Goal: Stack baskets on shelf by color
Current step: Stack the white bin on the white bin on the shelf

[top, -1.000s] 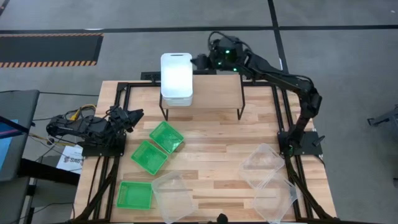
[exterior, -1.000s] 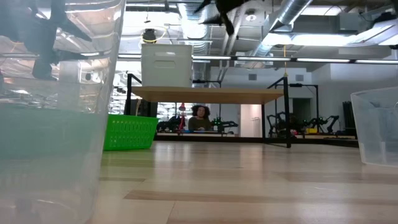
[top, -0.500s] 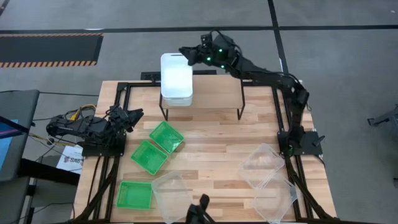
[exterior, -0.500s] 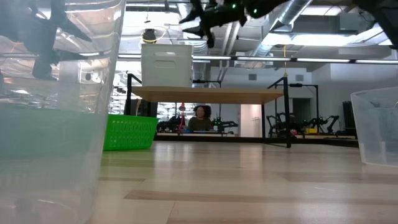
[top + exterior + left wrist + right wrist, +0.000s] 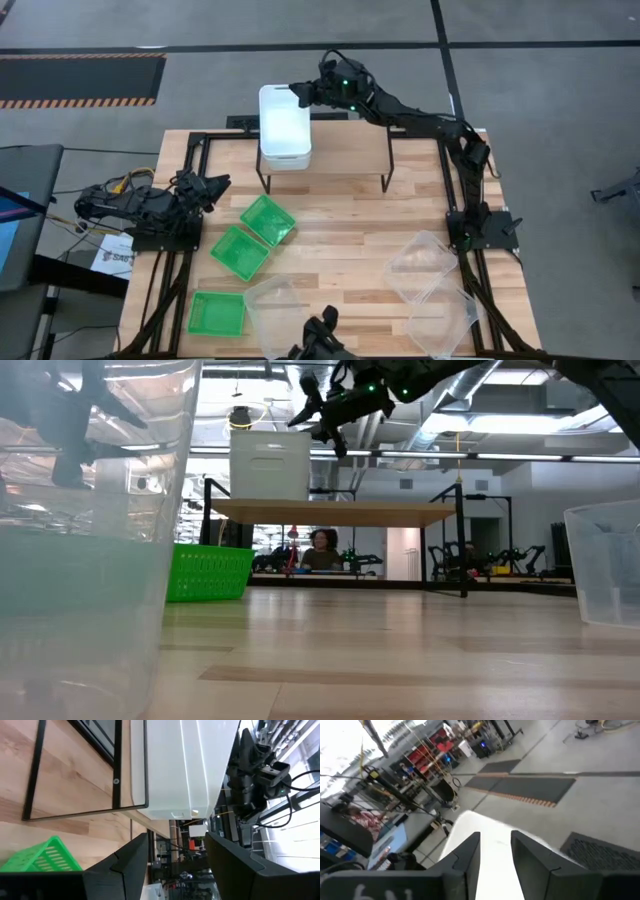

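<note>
Writing: a white paper sheet (image 5: pixel 112 257) by the left arm's base has dark letters, too small to read.
White baskets: a smooth, boxy white stack (image 5: pixel 284 127) sits on the left end of the shelf (image 5: pixel 350 148). It looks like a plain white box with rounded corners in the low view (image 5: pixel 269 464). How many are in the stack cannot be told.
Shelf: a light wood top on thin black metal legs, at the back of the table (image 5: pixel 340 232).
Green baskets: three bright green ones with a grid look. Two (image 5: pixel 267 219) (image 5: pixel 239 252) lie tilted and close together in front of the shelf. One (image 5: pixel 217 313) lies near the front left edge.
Clear baskets: three see-through ones. One (image 5: pixel 279 309) sits just beside the front green one. Two (image 5: pixel 422 266) (image 5: pixel 441 322) sit at the front right, touching.
Right gripper: (image 5: pixel 300 92) it hangs above the back edge of the white stack. Its two dark fingers (image 5: pixel 461 857) are spread a little, with the stack's rim between them.
Left gripper: (image 5: pixel 215 186) it is held up over the left side of the table, near the two tilted green baskets. Its fingers (image 5: pixel 131 858) are spread and hold nothing.
Table: pale wood slats with a black metal frame.
</note>
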Robot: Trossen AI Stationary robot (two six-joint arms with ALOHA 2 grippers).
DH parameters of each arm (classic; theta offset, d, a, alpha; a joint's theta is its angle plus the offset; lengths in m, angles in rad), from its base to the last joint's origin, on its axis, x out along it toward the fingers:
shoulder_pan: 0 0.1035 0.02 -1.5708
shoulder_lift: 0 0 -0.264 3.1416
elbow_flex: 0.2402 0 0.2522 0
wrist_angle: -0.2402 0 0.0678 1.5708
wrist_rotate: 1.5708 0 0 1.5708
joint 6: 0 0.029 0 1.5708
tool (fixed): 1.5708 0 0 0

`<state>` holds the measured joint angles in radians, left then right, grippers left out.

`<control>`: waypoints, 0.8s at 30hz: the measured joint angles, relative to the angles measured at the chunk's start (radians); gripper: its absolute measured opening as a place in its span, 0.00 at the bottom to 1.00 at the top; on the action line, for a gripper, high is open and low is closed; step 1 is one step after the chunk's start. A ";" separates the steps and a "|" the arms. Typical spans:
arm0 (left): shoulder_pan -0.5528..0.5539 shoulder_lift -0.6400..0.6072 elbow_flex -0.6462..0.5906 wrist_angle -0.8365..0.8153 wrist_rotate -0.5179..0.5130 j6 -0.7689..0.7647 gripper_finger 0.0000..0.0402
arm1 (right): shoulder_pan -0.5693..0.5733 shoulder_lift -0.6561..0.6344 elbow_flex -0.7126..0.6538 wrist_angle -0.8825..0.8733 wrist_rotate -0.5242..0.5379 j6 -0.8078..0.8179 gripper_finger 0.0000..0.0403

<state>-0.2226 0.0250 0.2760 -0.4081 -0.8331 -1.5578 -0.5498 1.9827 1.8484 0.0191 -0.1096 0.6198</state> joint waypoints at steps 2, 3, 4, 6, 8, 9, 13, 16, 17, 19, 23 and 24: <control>0.000 0.000 0.000 -0.006 -0.009 0.000 0.46 | -0.004 0.000 -0.001 -0.028 0.000 0.000 0.34; 0.000 0.000 0.000 -0.004 -0.012 0.000 0.46 | -0.007 0.002 -0.001 -0.032 0.000 0.000 0.33; 0.000 0.000 0.000 -0.004 -0.013 0.000 0.46 | -0.009 0.002 -0.001 -0.042 0.000 0.000 0.33; 0.000 0.000 0.000 -0.003 -0.012 -0.003 0.46 | -0.011 0.002 -0.001 -0.053 0.001 0.000 0.32; 0.000 0.000 0.000 -0.003 -0.012 -0.008 0.46 | -0.009 0.002 -0.002 -0.049 0.001 0.000 0.32; 0.000 0.000 0.000 -0.003 -0.013 -0.008 0.46 | -0.006 0.001 -0.002 -0.034 0.001 0.000 0.32; 0.000 0.000 0.000 -0.001 -0.015 -0.013 0.46 | 0.008 -0.029 -0.004 0.068 0.002 -0.019 0.31; 0.000 0.000 0.000 -0.001 -0.017 -0.026 0.46 | 0.006 -0.046 0.000 0.128 0.003 -0.027 0.31; 0.000 0.000 0.000 -0.001 -0.017 -0.026 0.46 | 0.005 -0.047 0.000 0.135 0.006 -0.027 0.31; 0.000 0.000 0.000 -0.001 -0.012 -0.025 0.46 | -0.002 -0.044 -0.002 0.128 0.010 -0.031 0.31; 0.000 0.000 0.000 -0.001 -0.016 -0.028 0.46 | -0.008 -0.032 -0.002 0.100 0.036 -0.063 0.31; 0.000 0.000 0.000 -0.001 -0.020 -0.033 0.46 | -0.012 -0.029 -0.002 0.086 0.042 -0.072 0.31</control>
<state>-0.2226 0.0250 0.2760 -0.4095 -0.8534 -1.5909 -0.5616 1.9532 1.8462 0.1047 -0.0672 0.5479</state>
